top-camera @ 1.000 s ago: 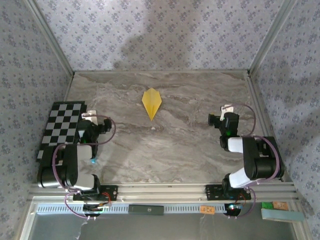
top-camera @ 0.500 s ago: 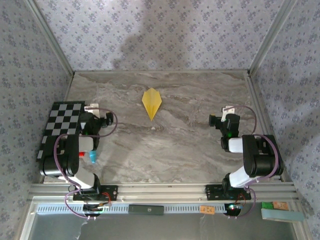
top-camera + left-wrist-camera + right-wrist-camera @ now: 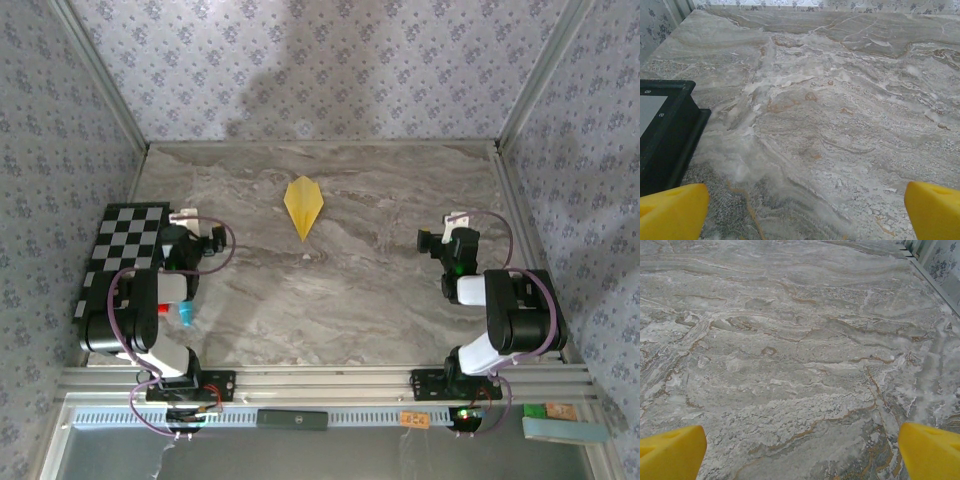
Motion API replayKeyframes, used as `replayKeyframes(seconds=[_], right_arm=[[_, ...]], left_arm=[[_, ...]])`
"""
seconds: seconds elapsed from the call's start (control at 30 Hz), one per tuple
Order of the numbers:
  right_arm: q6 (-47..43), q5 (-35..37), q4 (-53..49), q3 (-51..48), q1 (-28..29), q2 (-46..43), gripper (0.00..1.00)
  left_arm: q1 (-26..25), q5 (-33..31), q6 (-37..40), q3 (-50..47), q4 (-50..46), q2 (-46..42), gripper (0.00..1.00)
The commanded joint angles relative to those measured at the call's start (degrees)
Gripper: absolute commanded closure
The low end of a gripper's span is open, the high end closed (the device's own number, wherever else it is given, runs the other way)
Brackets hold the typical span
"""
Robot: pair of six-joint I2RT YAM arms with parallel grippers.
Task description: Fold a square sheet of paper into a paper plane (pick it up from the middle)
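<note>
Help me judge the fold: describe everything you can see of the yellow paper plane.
The paper plane is thin yellow paper folded into a narrow kite-shaped dart, with a centre crease running its length. Its long sharp tip points toward the arms and its blunter end toward the back wall. It lies flat on the marble table, near the middle of the far half. Only the tabletop touches it.

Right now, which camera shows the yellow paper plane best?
The top external view: the paper plane lies whole on the marble table, tip toward the near edge. The left wrist camera faces marble and the checkered board; the right wrist faces marble.
</note>
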Motion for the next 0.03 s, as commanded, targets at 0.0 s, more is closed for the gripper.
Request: replayKeyframes(seconds=[0.0], right_arm=[[0.3,-0.4,1.0,1.1,-0.4,0.3,0.00]], left_arm=[[-0.4,-0.4,0.9,0.9,-0.1,0.5,0.00]])
